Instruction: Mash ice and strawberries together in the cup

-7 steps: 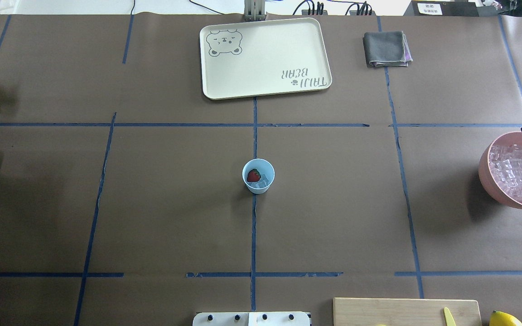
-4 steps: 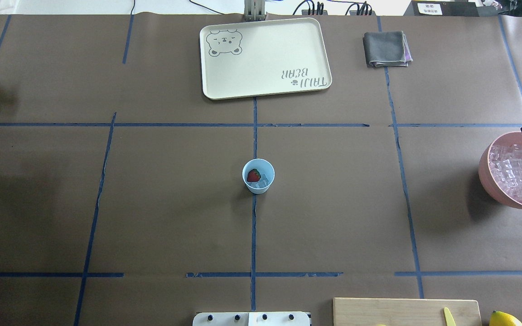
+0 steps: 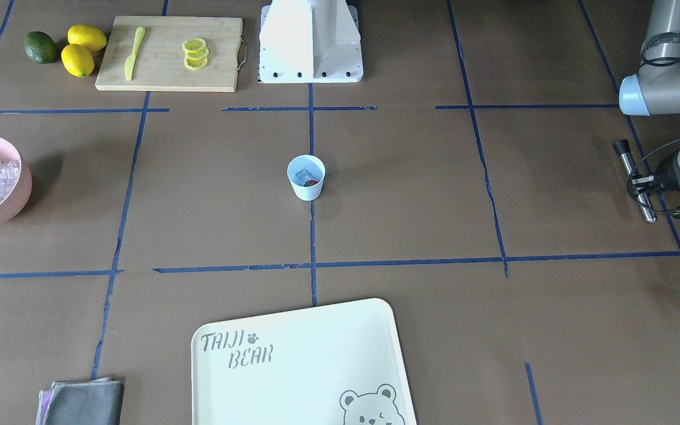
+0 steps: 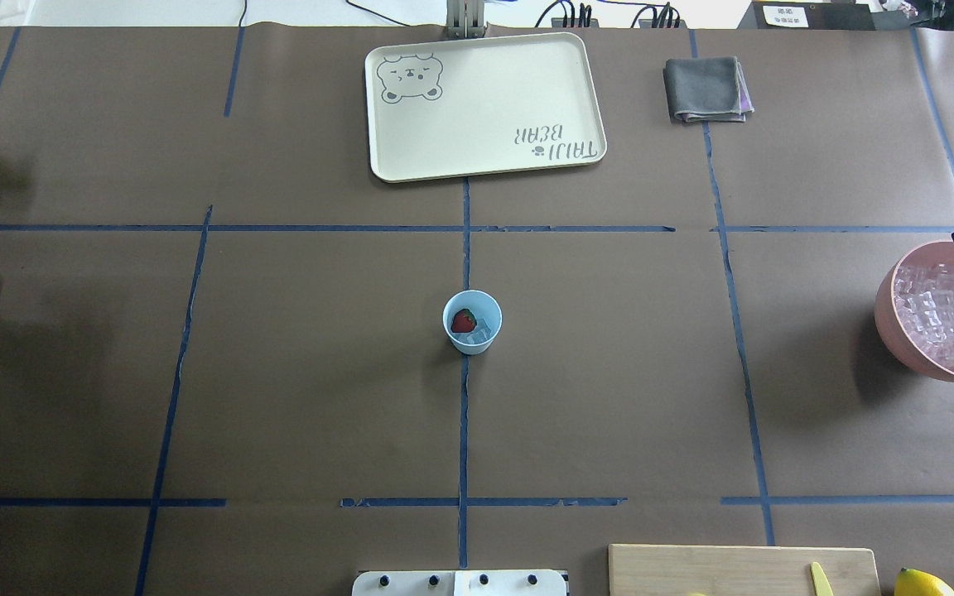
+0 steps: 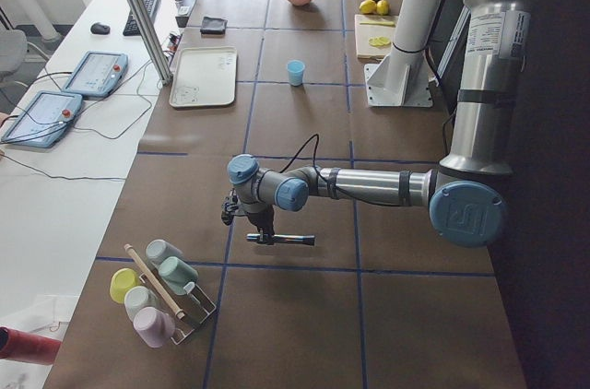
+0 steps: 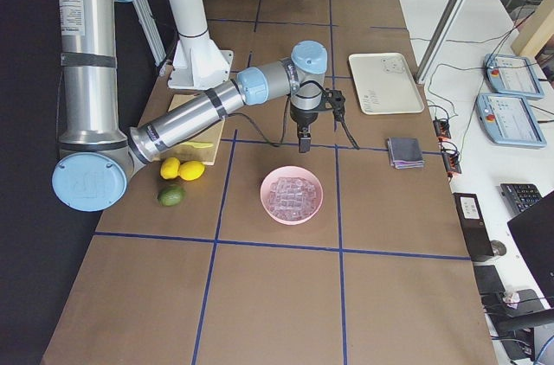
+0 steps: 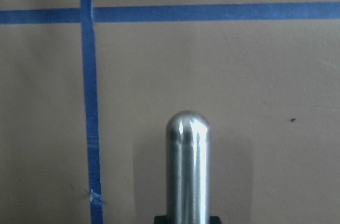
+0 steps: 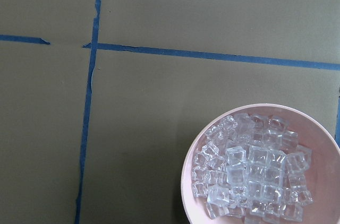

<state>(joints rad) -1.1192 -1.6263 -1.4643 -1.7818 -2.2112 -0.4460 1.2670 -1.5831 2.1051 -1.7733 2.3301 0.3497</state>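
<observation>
Steel muddler [image 7: 188,171] clamped in my left gripper [image 3: 641,184], far left of cup [image 3: 306,192]; cup may tip w/ off-centre push.

Overhead and front-facing views look down from opposite sides — sharing the cup [image 4: 474,348].

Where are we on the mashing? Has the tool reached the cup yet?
Not yet. Done: the strawberry and ice sit in the cup. In hand: the left gripper holds a metal rod, far off to the cup's side. Left: carry it over the cup and mash; the berry looks whole.
</observation>
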